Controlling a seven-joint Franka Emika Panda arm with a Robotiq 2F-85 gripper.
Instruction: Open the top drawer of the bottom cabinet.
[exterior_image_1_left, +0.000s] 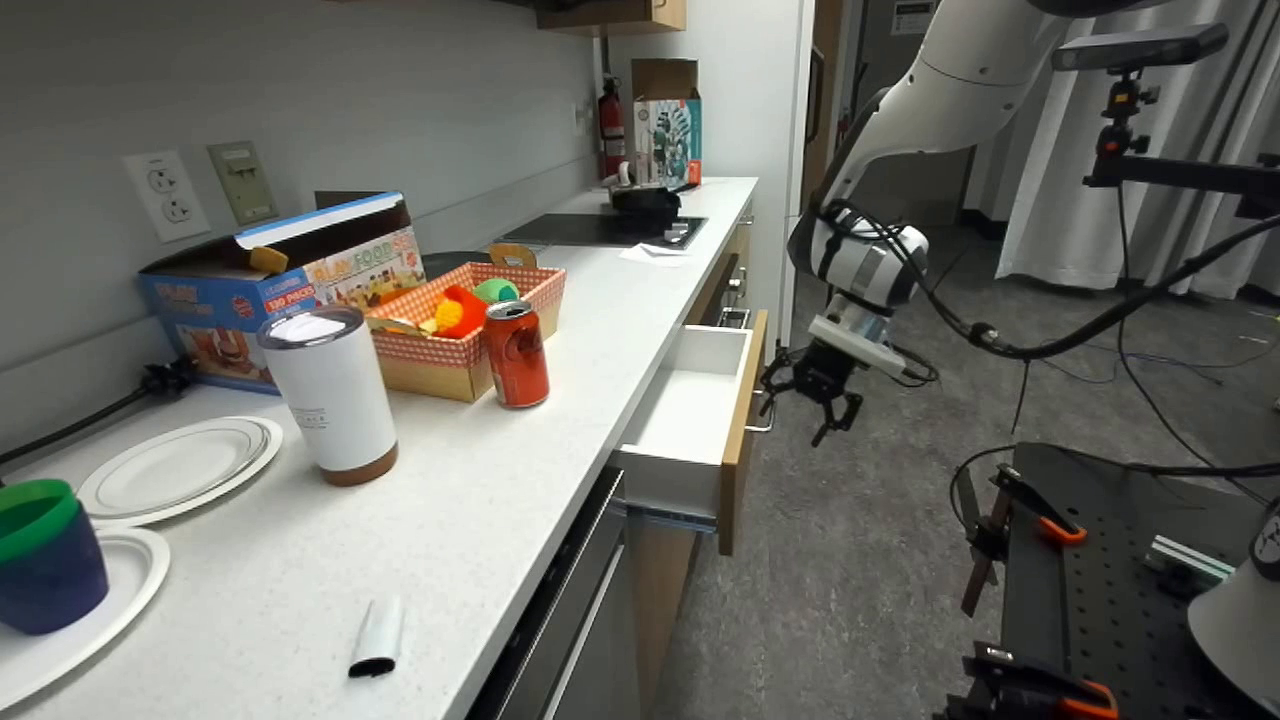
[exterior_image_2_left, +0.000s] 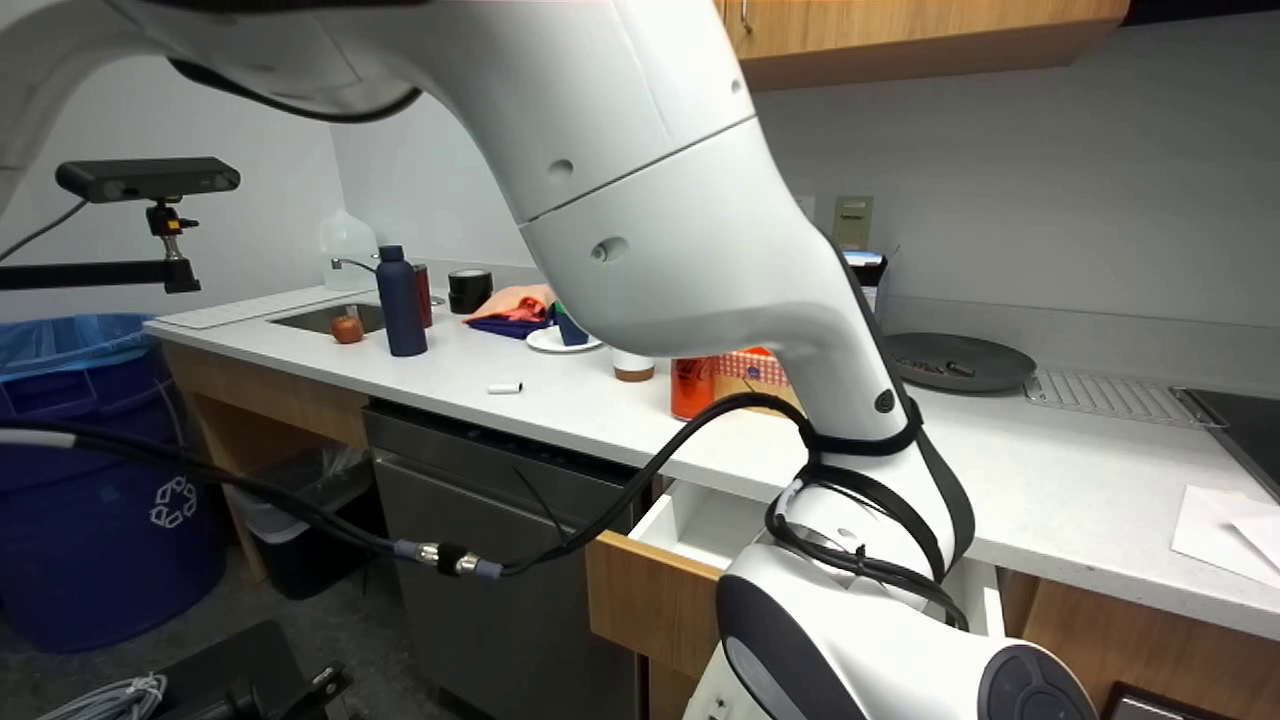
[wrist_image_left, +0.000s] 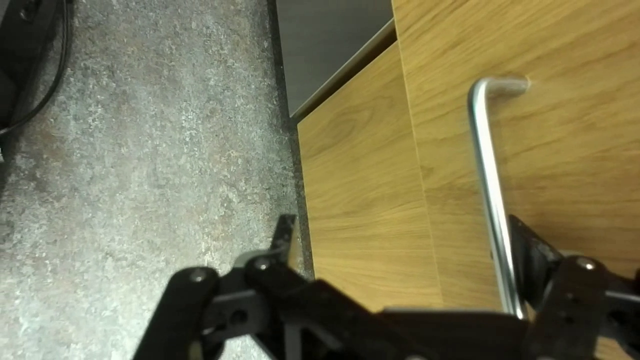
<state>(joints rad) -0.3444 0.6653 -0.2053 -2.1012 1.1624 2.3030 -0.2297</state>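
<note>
- Below the white countertop (exterior_image_1_left: 500, 490), the top drawer (exterior_image_1_left: 742, 450) is standing open, jutting from the bottom cabinet (exterior_image_1_left: 660, 585); in both exterior views we are seeing its pale inside.
- In front of the drawer, the gripper (exterior_image_1_left: 793, 424) is hanging released, its jaws standing wide apart.
- In the wrist view, one finger (wrist_image_left: 534, 265) is showing just behind the metal bar handle (wrist_image_left: 492, 195); whether the two are touching, we are not managing to tell. The opposite finger (wrist_image_left: 286, 230) is standing well apart, over the floor (wrist_image_left: 150, 150).
- In an exterior view, the robot arm (exterior_image_2_left: 700, 230) is hiding part of the drawer.
- On the countertop, a red can (exterior_image_1_left: 516, 360) is standing upright just beside a checked basket (exterior_image_1_left: 440, 352), and a white tumbler (exterior_image_1_left: 335, 400) is standing near them.
</note>
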